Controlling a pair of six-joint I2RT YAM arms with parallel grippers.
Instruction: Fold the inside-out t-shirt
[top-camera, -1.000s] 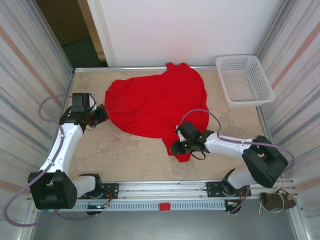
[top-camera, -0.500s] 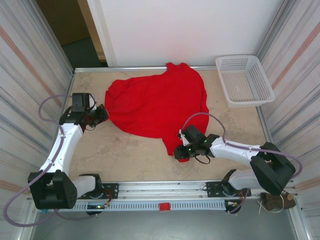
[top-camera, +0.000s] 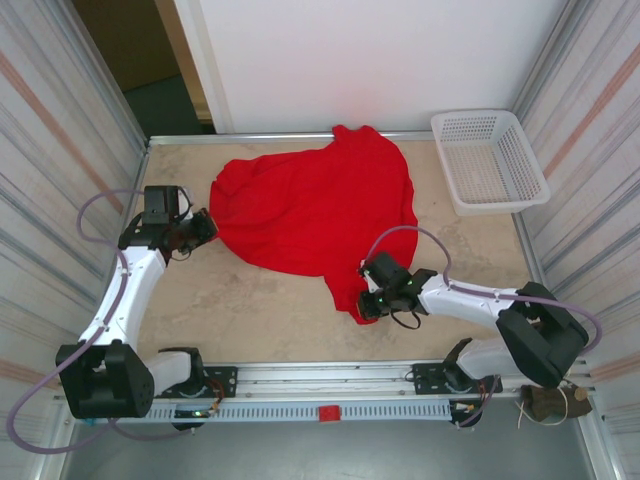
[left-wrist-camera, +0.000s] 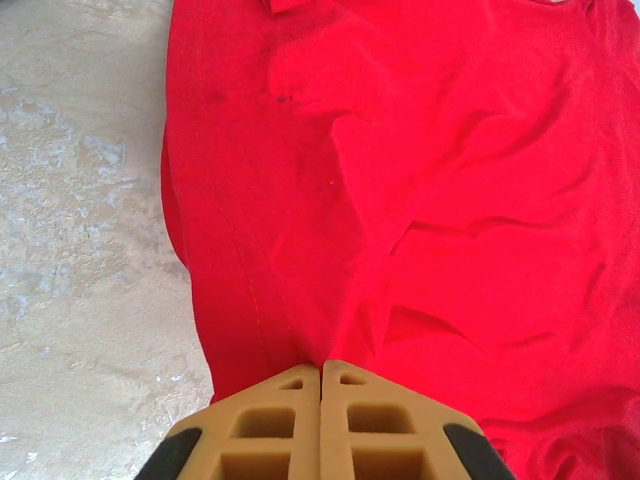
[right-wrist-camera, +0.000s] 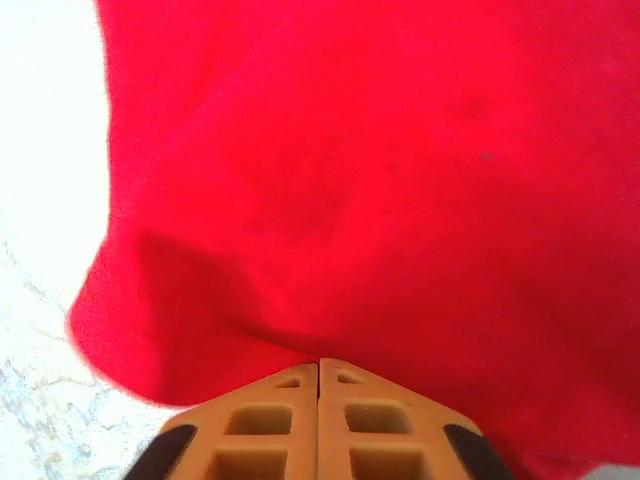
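Observation:
The inside-out t-shirt (top-camera: 315, 205) is a bright red cloth lying rumpled across the middle and back of the table. My left gripper (top-camera: 208, 228) is at its left edge, jaws shut with a pinch of red cloth (left-wrist-camera: 300, 250) between the tan fingertips (left-wrist-camera: 295, 385). My right gripper (top-camera: 366, 304) is at the shirt's near lower corner, and its jaws are shut on the cloth (right-wrist-camera: 350, 200) right at the tips. No tag or print shows on the visible face.
A white slotted basket (top-camera: 490, 160) stands at the back right corner. Bare beige table (top-camera: 260, 310) lies between the shirt and the arm bases. Striped walls close in on both sides, and a metal rail runs along the near edge.
My right gripper slid a little to the right along the shirt's lower corner and went from open to shut on the cloth. The left arm stayed still.

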